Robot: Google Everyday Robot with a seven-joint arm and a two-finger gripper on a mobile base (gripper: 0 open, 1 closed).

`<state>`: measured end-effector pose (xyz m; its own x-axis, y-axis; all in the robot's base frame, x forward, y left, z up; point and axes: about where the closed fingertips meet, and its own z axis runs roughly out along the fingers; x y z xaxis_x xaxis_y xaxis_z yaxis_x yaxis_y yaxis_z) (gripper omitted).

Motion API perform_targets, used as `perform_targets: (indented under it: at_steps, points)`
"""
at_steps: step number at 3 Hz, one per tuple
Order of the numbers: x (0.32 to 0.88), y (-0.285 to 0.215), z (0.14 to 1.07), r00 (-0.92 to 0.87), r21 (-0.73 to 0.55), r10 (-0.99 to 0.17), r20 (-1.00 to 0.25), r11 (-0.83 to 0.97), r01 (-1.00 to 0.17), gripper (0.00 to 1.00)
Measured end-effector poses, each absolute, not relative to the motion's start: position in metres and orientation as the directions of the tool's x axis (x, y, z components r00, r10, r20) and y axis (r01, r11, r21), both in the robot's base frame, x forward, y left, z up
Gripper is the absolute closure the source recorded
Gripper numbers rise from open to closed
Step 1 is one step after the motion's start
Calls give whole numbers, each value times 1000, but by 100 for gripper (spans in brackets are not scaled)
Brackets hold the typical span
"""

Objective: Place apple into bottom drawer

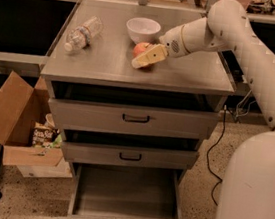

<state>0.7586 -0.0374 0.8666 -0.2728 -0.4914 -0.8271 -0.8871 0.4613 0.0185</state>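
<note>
The red-orange apple sits on the grey cabinet top, just in front of the white bowl. My gripper reaches in from the right and is down at the apple, covering its front and right side, so only the apple's upper left shows. The bottom drawer is pulled out below the two upper drawers, and its tray shows nothing inside.
A white bowl stands behind the apple. A plastic bottle lies at the top's left side. The two upper drawers stand slightly ajar. A cardboard box with packets sits on the floor at left. Cables hang at right.
</note>
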Motion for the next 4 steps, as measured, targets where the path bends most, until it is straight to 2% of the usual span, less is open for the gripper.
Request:
perform_targets:
  at_steps: [1,4]
  points:
    - [763,-30,857,-288,42,-474,-832,464,-885,18]
    - [744,-18,872,-223,28,-447,-867,401,-916,88]
